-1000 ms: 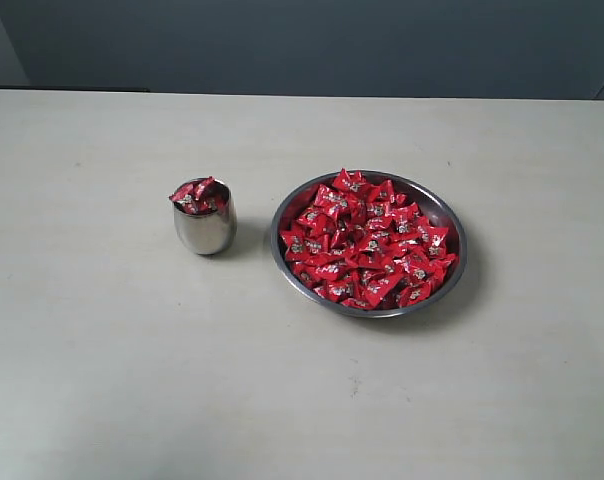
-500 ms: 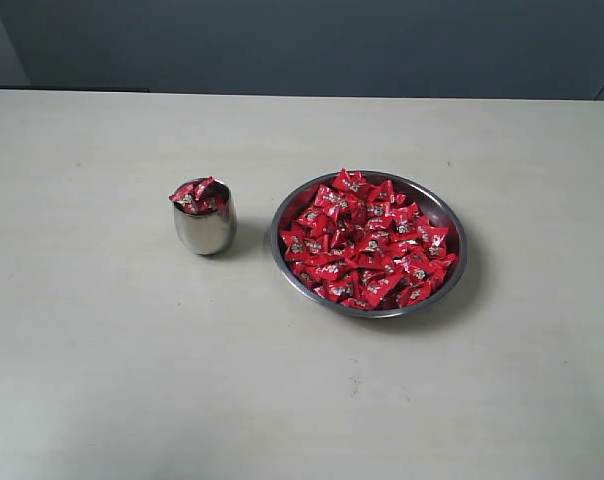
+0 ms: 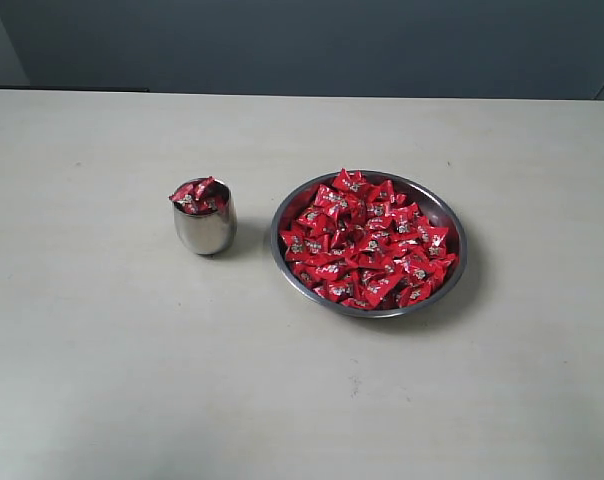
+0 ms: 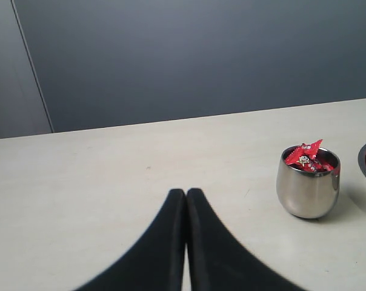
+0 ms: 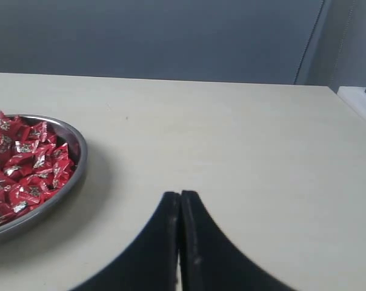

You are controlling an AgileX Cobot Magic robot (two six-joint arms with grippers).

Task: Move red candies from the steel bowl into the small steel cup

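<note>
Two closed, empty grippers and a brimming cup make up this moment. Largest in the scene is the pale table (image 3: 102, 380), which carries only two steel vessels. The steel bowl (image 3: 434, 206), wide and shallow, sits ahead of the right gripper (image 5: 180, 197) and off to the side nearer the cup, well apart from its tips. Only part of the bowl shows in the right wrist view. The small steel cup (image 3: 204, 230) stands upright near the bowl without touching it. It is ahead of the left gripper (image 4: 186, 194), off to the side nearer the bowl, and again well apart. A heap of red candies (image 3: 367, 245) covers most of the bowl's floor, and a smaller cluster pokes up above the cup's rim.

Each gripper has its black fingers pressed together with nothing between them and bare table ahead of its tips. Neither appears in the exterior view.

On progress, as a judgement: the cup looks filled to the brim or a little over, so the transfer seems largely done, perhaps finished. Plenty of candies remain in the bowl, yet the cup appears to have little room for more. Another candy dropped on top would likely slide off onto the table. No candy lies loose on the table
</note>
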